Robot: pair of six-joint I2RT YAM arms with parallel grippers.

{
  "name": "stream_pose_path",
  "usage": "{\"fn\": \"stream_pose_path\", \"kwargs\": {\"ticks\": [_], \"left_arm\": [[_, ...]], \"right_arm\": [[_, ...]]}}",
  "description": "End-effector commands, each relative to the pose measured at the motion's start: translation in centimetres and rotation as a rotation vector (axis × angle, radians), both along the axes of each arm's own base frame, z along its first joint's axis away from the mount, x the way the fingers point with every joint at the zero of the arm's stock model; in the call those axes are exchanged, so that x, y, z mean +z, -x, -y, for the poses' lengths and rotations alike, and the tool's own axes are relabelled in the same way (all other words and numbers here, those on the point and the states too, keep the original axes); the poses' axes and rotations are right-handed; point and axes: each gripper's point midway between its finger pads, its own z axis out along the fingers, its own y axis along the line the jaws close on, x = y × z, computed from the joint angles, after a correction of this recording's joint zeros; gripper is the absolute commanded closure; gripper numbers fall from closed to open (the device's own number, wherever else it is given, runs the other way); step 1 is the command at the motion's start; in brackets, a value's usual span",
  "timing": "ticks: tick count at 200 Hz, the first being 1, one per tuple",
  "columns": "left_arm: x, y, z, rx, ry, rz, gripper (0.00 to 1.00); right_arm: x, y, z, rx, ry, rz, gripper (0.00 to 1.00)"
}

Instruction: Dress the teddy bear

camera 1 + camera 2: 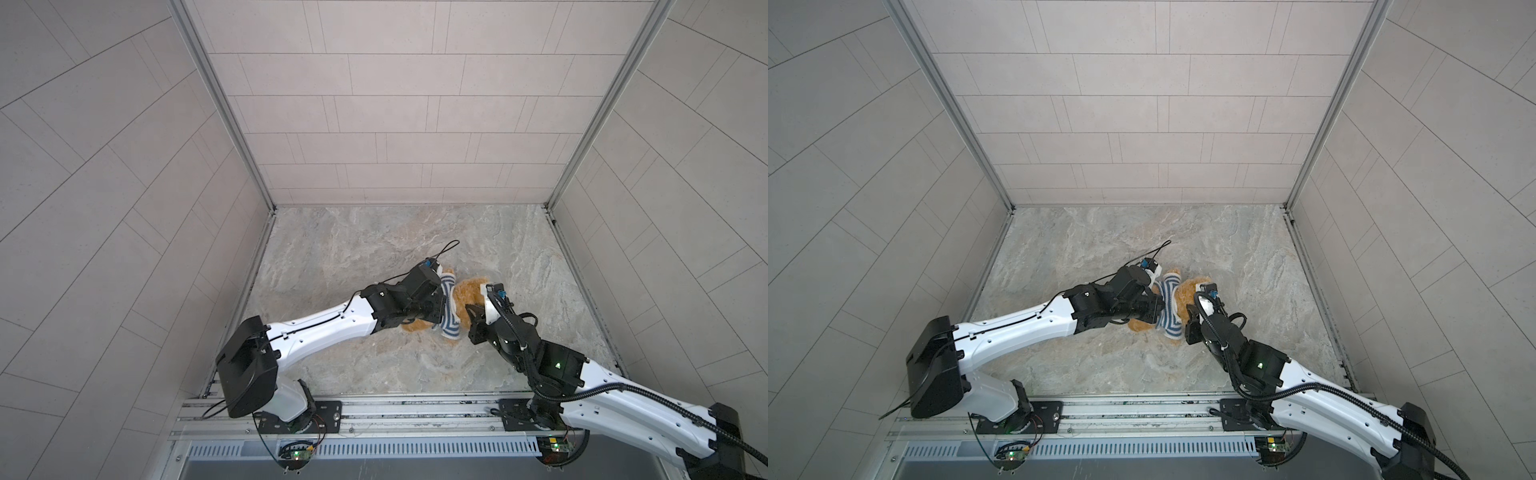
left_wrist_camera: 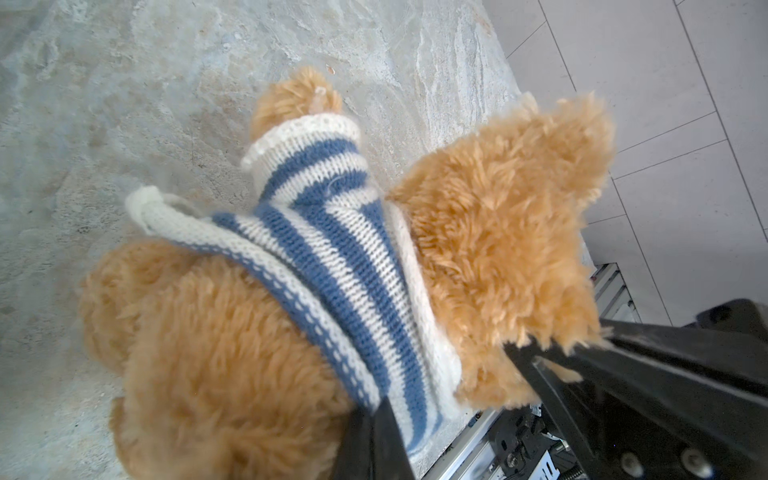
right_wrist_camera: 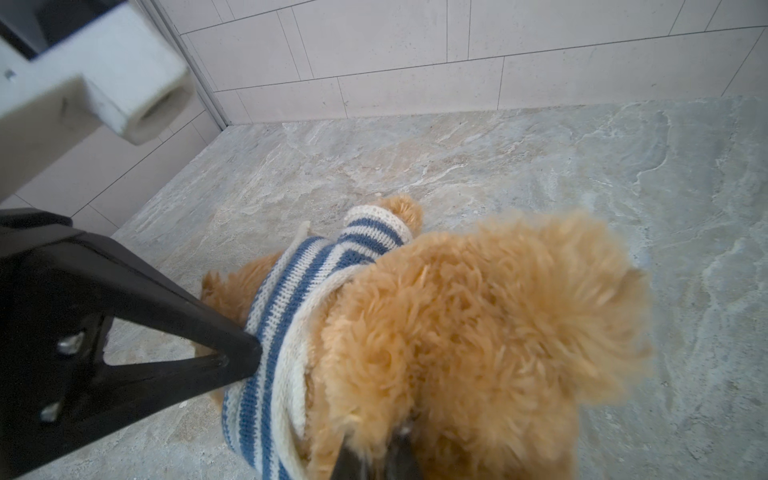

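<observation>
Though its face is hidden and both sets of fingertips are half lost in fur and wool, the fluffy golden-brown plush teddy bear [image 1: 468,291] lies mid-way across the grey veined stone-look bench [image 1: 365,249], well clear of the pale tiled walls [image 1: 415,104], bare surface all round. Left pincer [image 2: 376,432] pressed together on the blue-and-white striped knitted shirt [image 1: 451,316] bunched round its torso; right pincer [image 3: 376,455] pinching shaggy head fur.
</observation>
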Motion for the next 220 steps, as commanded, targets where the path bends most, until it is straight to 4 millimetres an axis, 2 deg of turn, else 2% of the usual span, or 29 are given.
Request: {"fn": "stream_pose_path", "kwargs": {"ticks": [1, 93, 169, 194, 220], "left_arm": [[0.7, -0.5, -1.2, 0.039, 0.043, 0.01, 1.0], [-1.2, -0.4, -6.8, 0.14, 0.051, -0.008, 1.0], [-2.0, -0.5, -9.2, 0.209, 0.063, -0.007, 1.0], [-2.2, -0.2, -8.7, 0.183, 0.079, -0.017, 1.0], [-1.8, 1.4, -5.3, 0.038, 0.126, -0.036, 1.0]], "right_arm": [[0.9, 0.0, 0.7, -0.031, -0.017, 0.03, 1.0], [-0.1, 0.4, 2.7, -0.092, 0.02, 0.023, 1.0], [-0.1, 0.4, 2.8, -0.088, 0.026, 0.032, 1.0], [0.2, 0.3, 2.4, -0.066, 0.036, 0.039, 1.0], [1.1, 0.3, 0.5, 0.016, 0.015, 0.069, 1.0]]}}
